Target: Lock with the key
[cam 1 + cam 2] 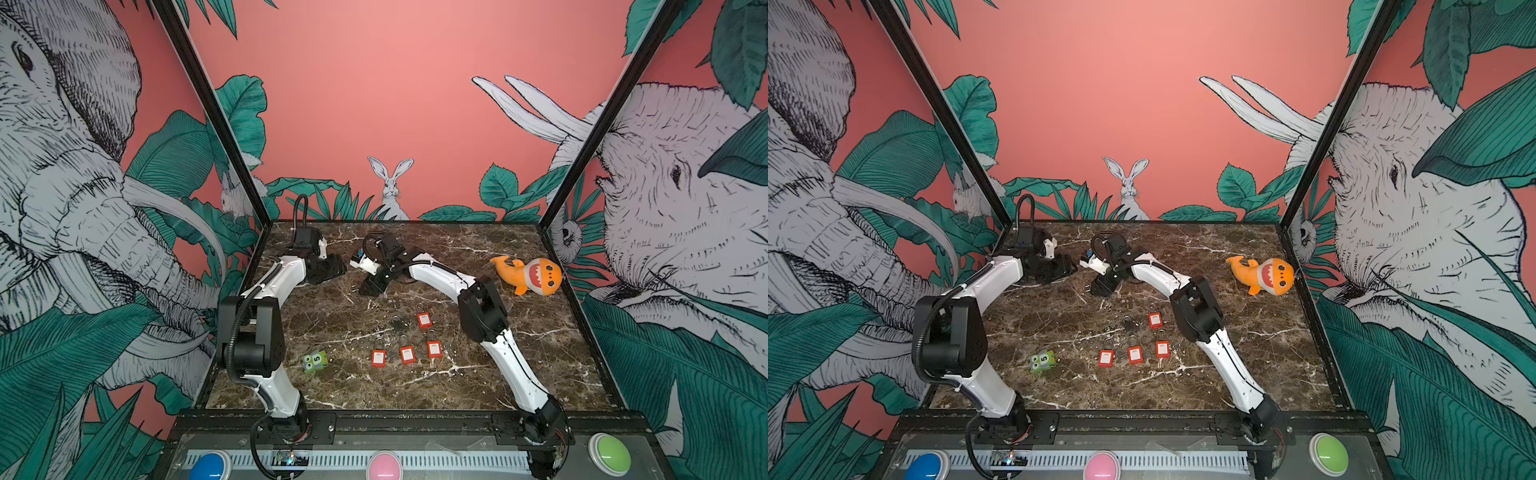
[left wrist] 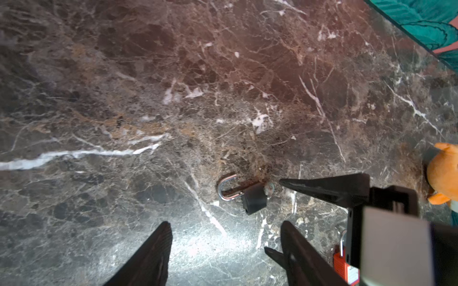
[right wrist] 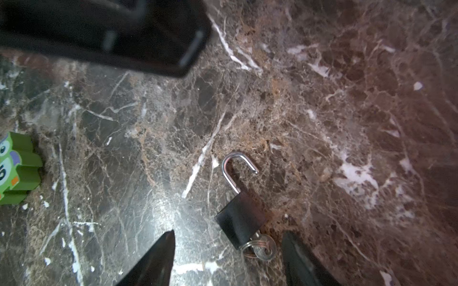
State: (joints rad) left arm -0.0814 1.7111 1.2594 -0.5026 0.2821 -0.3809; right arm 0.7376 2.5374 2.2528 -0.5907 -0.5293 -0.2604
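Little done, judging by the scene. Over marble table (image 3: 322,99), left gripper (image 2: 224,255) and right gripper (image 3: 229,262) both spread wide, clutching nothing. Lower centre of right wrist view: black padlock (image 3: 239,220) lying flat, shackle (image 3: 233,155) sprung open, key (image 3: 266,247) in keyhole. Remaining: pressing shackle home, turning key.

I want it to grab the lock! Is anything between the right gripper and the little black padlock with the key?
Nothing visible is in the way. The small black padlock with its open silver shackle lies on the brown marble table, its silver key end between the fingers of the open right gripper.
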